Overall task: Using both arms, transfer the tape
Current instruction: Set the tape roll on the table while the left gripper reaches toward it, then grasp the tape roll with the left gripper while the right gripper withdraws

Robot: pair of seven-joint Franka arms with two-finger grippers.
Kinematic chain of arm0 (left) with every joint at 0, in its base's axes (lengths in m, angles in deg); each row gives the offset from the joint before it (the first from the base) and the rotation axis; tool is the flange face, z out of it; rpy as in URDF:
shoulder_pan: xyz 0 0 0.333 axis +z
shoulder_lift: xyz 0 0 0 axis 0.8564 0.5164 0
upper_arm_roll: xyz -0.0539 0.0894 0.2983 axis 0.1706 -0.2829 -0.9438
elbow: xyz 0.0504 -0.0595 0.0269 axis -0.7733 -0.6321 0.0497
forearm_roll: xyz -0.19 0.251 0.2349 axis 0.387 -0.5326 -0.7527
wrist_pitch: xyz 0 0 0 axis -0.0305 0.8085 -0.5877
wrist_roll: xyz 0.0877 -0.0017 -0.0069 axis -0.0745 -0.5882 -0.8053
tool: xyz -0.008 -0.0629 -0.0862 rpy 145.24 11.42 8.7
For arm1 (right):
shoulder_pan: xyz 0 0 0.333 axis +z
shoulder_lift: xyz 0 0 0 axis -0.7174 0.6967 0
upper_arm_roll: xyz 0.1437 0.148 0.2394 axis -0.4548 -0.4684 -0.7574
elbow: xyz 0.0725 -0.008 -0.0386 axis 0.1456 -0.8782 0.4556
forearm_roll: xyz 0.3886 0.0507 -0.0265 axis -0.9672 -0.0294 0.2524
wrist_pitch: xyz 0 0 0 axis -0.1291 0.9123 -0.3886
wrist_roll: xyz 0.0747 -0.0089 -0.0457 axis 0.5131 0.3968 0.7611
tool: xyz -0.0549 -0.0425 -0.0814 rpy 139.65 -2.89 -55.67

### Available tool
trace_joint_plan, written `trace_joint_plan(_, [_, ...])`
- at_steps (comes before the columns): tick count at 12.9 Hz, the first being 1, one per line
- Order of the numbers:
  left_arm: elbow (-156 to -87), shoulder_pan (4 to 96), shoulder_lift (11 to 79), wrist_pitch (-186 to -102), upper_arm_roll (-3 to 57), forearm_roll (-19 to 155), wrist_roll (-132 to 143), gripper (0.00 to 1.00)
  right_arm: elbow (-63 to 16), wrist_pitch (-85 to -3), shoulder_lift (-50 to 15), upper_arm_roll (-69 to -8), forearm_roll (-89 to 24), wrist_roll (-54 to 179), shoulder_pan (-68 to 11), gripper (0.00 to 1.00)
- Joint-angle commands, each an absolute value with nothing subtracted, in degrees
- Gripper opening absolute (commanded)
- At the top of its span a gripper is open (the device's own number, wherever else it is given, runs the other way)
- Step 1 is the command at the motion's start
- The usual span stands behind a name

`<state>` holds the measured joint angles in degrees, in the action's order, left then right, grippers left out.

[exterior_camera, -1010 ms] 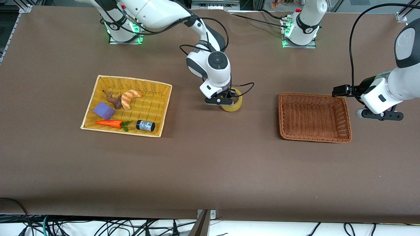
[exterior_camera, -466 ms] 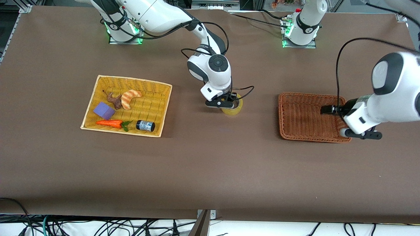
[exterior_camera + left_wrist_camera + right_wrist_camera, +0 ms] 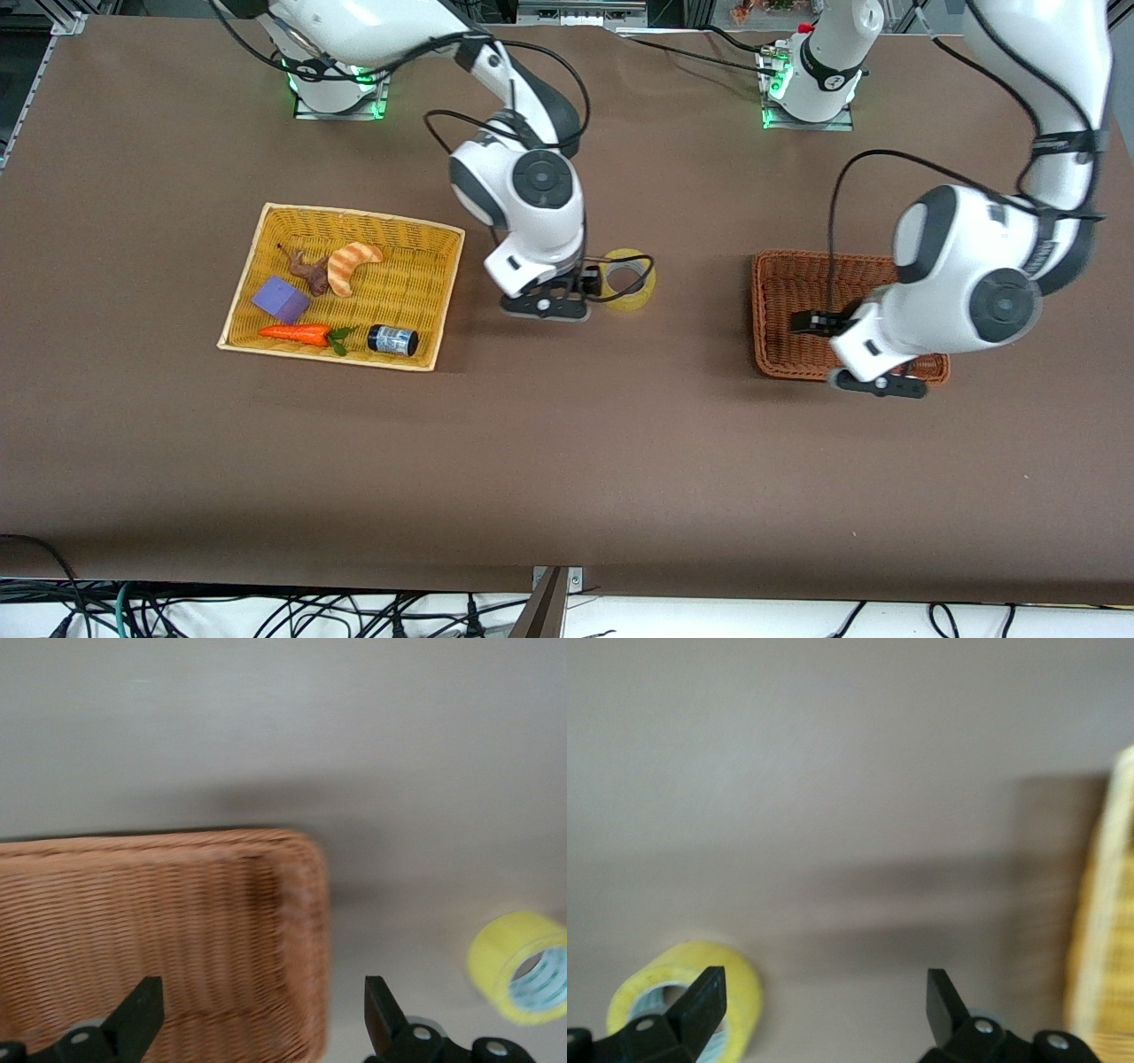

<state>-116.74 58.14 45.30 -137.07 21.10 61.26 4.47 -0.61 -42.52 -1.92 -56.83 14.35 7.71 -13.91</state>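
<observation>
The tape (image 3: 631, 304), a yellowish ring, lies flat on the brown table between the two baskets. My right gripper (image 3: 545, 308) is open and empty, just beside the tape toward the right arm's end. In the right wrist view the open gripper (image 3: 824, 1001) has one finger next to the tape (image 3: 740, 992). My left gripper (image 3: 877, 384) hangs over the near edge of the brown basket (image 3: 771, 319). In the left wrist view it (image 3: 261, 1010) is open and empty over the basket's corner (image 3: 301, 904), with the tape (image 3: 509, 948) farther off on the table.
A yellow basket (image 3: 354, 217) toward the right arm's end holds a croissant (image 3: 353, 264), a purple block (image 3: 281, 299), a carrot (image 3: 297, 333), a small black cylinder (image 3: 392, 339) and a brown piece (image 3: 307, 270). Its rim shows in the right wrist view (image 3: 1099, 921). The brown basket holds nothing.
My right gripper let go of the tape, which now lies on the table, and drew back toward the yellow basket. My left arm swung in over the brown basket toward the tape.
</observation>
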Motion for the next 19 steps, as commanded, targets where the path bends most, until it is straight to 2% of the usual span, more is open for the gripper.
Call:
trace_joint_plan(1, [-124.64,58.12,44.69,-146.55,27.34,61.62,-5.95,1.0,-1.51,-36.01,-7.6,-57.35,9.37,19.88,-18.84,1.0])
trace_joint_plan(3, [-127.9,58.03,45.39,-151.75,31.75,60.13,-10.72,1.0,-1.68,-29.78,-11.3,-56.91,6.27,26.77,-22.71,1.0])
trace_joint_plan(6, [-129.31,57.94,46.19,-153.09,37.46,56.0,-19.15,1.0,-3.43,-23.08,-17.53,-55.69,5.38,35.2,-26.67,1.0])
trace_joint_plan(9, [-133.6,57.94,46.1,-157.19,40.38,53.53,-23.92,1.0,-14.56,-22.19,-28.94,-49.47,3.97,45.22,-27.12,1.0])
trace_joint_plan(12, [-140.63,57.59,46.27,-167.82,40.47,52.57,-25.41,1.0,-21.71,-21.84,-38.62,-42.17,3.97,56.02,-27.12,1.0])
trace_joint_plan(14, [-143.46,56.98,46.45,-171.53,40.56,49.76,-29.17,1.0,-22.69,-19.74,-41.45,-37.34,3.97,62.19,-27.64,1.0])
trace_joint_plan(16, [-143.47,55.66,47.15,-171.54,40.56,47.3,-34.62,1.0,-22.69,-18.85,-42.78,-36.87,4.24,65.54,-32.81,1.0])
trace_joint_plan(19, [-143.2,55.31,48.38,-171.54,42.05,45.37,-39.03,1.0,-22.78,-18.85,-43.57,-36.44,4.5,67.14,-35.12,1.0])
